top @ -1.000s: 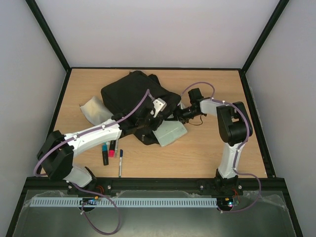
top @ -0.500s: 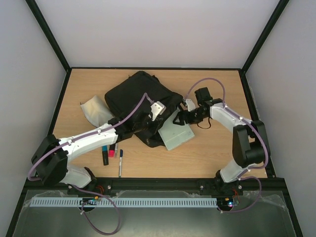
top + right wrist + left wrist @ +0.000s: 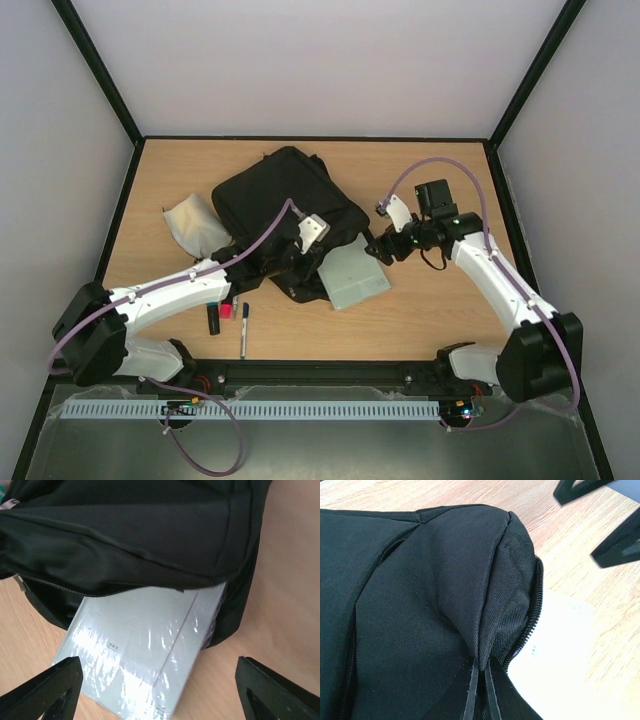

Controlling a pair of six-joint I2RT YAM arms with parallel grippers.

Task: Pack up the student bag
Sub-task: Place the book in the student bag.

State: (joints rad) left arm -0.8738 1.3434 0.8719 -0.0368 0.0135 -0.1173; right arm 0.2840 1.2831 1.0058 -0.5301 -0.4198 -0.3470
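the bag (image 3: 285, 205) lies slumped on the worktop (image 3: 450, 180), left of centre and towards the far side. it is black, soft and crumpled, much the biggest thing there. close up, its fabric is a plain weave with a herringbone side panel, and a line of zip teeth (image 3: 532, 615) runs down an open edge. the left claw (image 3: 296, 262) is at the bag's near edge, pressed together on a fold of bag fabric, which narrows into a pinch at the bottom of the left wrist view. a pale, film-wrapped pad (image 3: 355, 275) lies flat with its far end tucked under the bag's open edge and its near end out on the wood. the right claw (image 3: 380, 250) hangs just right of the pad, its fingers (image 3: 45, 690) spread wide and holding nothing. a pale pouch (image 3: 195, 225) touches the bag's left side, and some pens (image 3: 228, 312) lie near the front edge.
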